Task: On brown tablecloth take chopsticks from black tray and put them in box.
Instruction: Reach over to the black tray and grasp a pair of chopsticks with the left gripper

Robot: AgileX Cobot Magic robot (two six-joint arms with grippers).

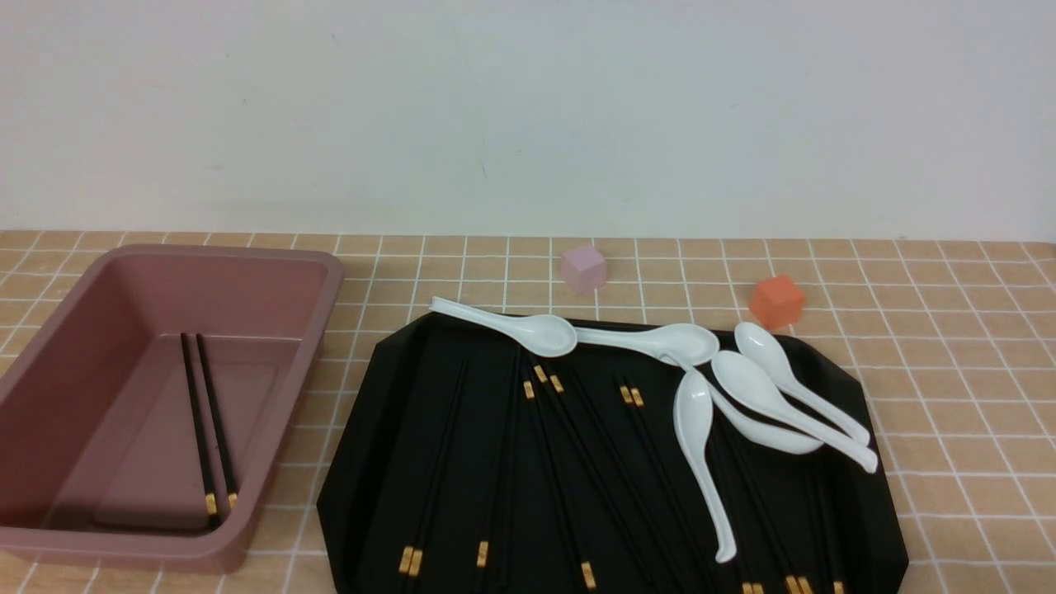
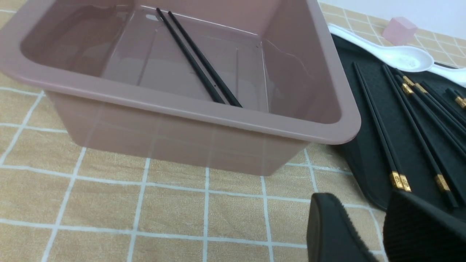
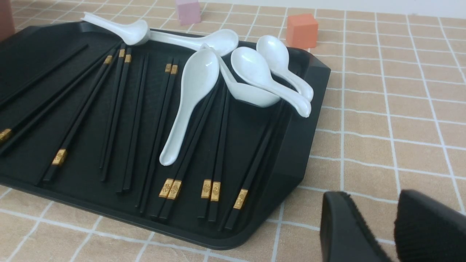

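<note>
The brown tablecloth (image 1: 949, 371) covers the table. On it the black tray (image 1: 363, 429) holds several black chopsticks (image 1: 577, 462) with gold bands, some lying under white spoons (image 1: 697, 437). The pink-brown box (image 1: 318, 305) stands left of the tray with two chopsticks (image 1: 206, 429) inside. Neither gripper shows in the front view. In the left wrist view my left gripper (image 2: 360, 198) is open and empty, over cloth near the box (image 2: 204, 109) and the tray's corner (image 2: 364, 160). In the right wrist view my right gripper (image 3: 371, 196) is open and empty, over cloth beside the tray (image 3: 291, 145).
A pink cube (image 1: 584, 268) and an orange cube (image 1: 776, 300) sit on the cloth just behind the tray. One spoon's handle (image 1: 462, 312) sticks out over the tray's far left rim. A white wall closes off the back.
</note>
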